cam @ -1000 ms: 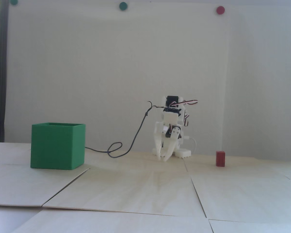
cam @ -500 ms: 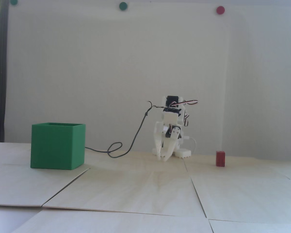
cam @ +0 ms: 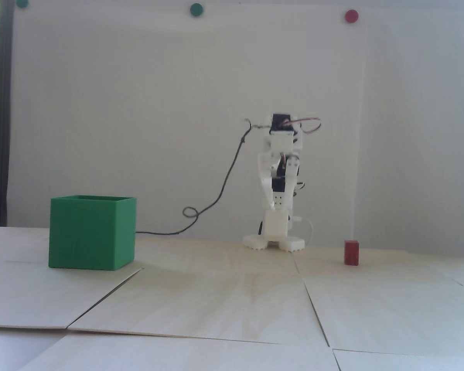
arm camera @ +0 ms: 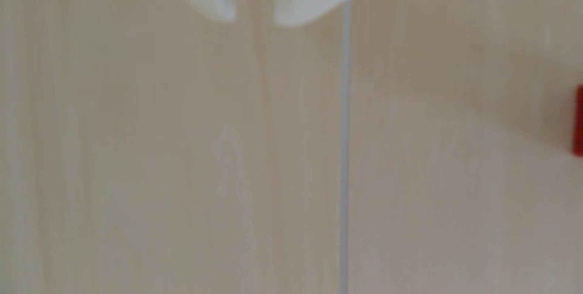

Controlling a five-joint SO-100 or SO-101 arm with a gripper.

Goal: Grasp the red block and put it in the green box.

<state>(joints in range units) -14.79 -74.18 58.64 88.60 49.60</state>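
The red block (cam: 351, 253) stands upright on the pale wooden table, to the right of the arm's base in the fixed view. In the wrist view only a sliver of the red block (arm camera: 579, 124) shows at the right edge. The green box (cam: 91, 234) sits on the table at the left, open side up. My white gripper (cam: 280, 208) hangs in front of the arm and points down, above the table, well left of the block. In the blurred wrist view my gripper (arm camera: 255, 21) is slightly open, with bare table showing in the narrow gap.
The arm's white base (cam: 274, 242) stands at the back centre. A black cable (cam: 224, 185) runs from the arm's top down to the table behind the box. Seams (arm camera: 345, 155) divide the table panels. Coloured dots sit high on the wall.
The arm has straightened upward and lifted the gripper off the table. The cable has risen with it. Block and box have not moved.
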